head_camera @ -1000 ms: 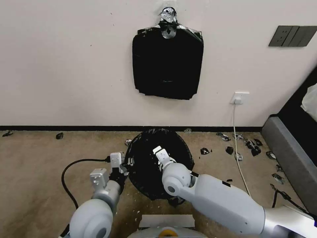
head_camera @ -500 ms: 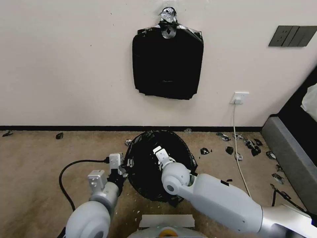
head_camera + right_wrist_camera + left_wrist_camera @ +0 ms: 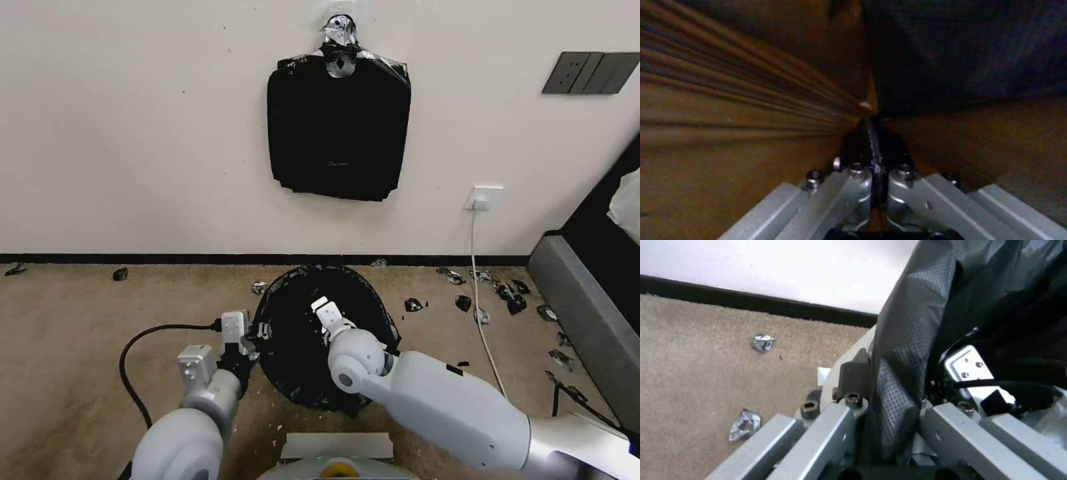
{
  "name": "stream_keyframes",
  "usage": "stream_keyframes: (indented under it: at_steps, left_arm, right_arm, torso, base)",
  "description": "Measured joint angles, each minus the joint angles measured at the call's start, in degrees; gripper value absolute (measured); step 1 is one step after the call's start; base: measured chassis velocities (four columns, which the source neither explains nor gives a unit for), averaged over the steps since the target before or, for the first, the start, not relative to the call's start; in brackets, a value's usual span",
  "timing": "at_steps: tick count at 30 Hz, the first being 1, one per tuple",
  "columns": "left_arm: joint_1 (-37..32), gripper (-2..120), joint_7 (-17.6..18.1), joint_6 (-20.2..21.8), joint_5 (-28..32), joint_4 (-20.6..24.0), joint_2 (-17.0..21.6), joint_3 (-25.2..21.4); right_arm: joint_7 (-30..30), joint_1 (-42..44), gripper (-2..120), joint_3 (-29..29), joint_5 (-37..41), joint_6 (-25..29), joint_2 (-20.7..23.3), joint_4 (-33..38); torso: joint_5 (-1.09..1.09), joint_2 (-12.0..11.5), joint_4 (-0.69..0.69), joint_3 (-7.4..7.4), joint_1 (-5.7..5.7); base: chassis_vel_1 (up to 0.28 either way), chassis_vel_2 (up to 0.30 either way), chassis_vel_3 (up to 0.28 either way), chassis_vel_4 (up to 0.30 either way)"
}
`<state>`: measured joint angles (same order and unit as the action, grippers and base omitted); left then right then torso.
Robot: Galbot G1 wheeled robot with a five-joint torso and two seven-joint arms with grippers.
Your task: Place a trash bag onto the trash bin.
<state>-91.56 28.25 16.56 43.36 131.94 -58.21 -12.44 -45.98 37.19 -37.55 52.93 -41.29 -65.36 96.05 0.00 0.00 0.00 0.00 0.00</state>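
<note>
I'm getting the head cam looking fwd and down at the wall, carpet and trash bag (image 3: 313,347). Left wrist cam is sitting v. close at the bag's rim, facing the wall; both are sharing that bag. Right wrist cam is looking along its closed fingers inside the dark bag.

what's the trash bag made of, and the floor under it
Trash bag: thin black plastic film, likely polyethylene; it creases, glints, and shows a fine dotted emboss. Floor: tan carpet, apparently short-pile, with a nubby matte surface.
</note>
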Motion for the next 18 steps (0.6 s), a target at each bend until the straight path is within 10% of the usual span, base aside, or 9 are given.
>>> stream_keyframes:
  at_steps: [18]
  left_arm:
    - [2.89, 3, 1.06, 1.23, 1.13, -4.52, -1.45, 1.52]
  right_arm:
    - [-2.2, -0.25, 7, 0.52, 7.37, -0.01, 5.98, 14.14]
  torso:
    - [0.01, 0.0, 0.0, 0.0, 0.0]
  base:
    - [0.0, 0.0, 0.0, 0.0]
